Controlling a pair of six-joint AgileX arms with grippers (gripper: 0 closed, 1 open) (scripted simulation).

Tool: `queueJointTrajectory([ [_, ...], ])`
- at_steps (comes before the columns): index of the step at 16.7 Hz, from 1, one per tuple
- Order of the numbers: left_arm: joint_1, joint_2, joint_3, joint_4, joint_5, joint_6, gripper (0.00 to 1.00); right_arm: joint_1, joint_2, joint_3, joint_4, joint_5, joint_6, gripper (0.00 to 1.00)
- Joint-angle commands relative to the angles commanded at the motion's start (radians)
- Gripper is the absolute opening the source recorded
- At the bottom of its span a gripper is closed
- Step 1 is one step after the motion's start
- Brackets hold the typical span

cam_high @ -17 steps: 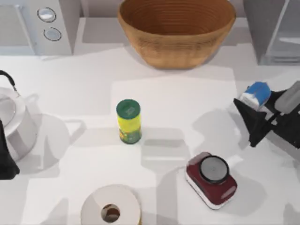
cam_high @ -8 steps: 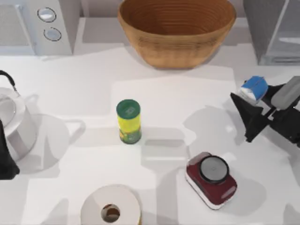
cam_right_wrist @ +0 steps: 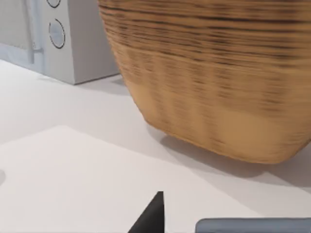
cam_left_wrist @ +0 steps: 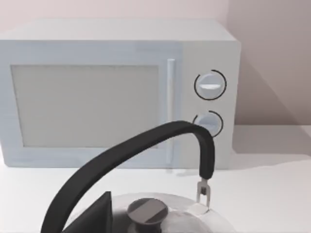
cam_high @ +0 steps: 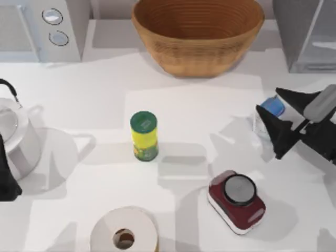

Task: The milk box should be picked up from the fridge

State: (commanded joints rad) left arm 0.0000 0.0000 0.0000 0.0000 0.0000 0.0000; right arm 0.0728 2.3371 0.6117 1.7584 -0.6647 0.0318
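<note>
The small pale see-through milk box with its blue cap (cam_high: 270, 113) stands upright between my right tool's (cam_high: 275, 107) spread, empty fingers.

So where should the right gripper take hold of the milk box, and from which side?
Grip the milk box across its pale flat side walls, below the blue cap. Come from the table's right, where the right gripper already straddles it with fingers open; the carton looks upright.
</note>
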Motion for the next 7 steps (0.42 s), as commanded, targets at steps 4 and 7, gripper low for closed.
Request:
queueJointTrajectory([
  [4,0.0,0.0,0.0,0.0,0.0,0.0,1.0,0.0,0.0,0.0,0.0,0.0,0.0,1.0],
  [7,0.0,0.0,0.0,0.0,0.0,0.0,1.0,0.0,0.0,0.0,0.0,0.0,0.0,1.0],
])
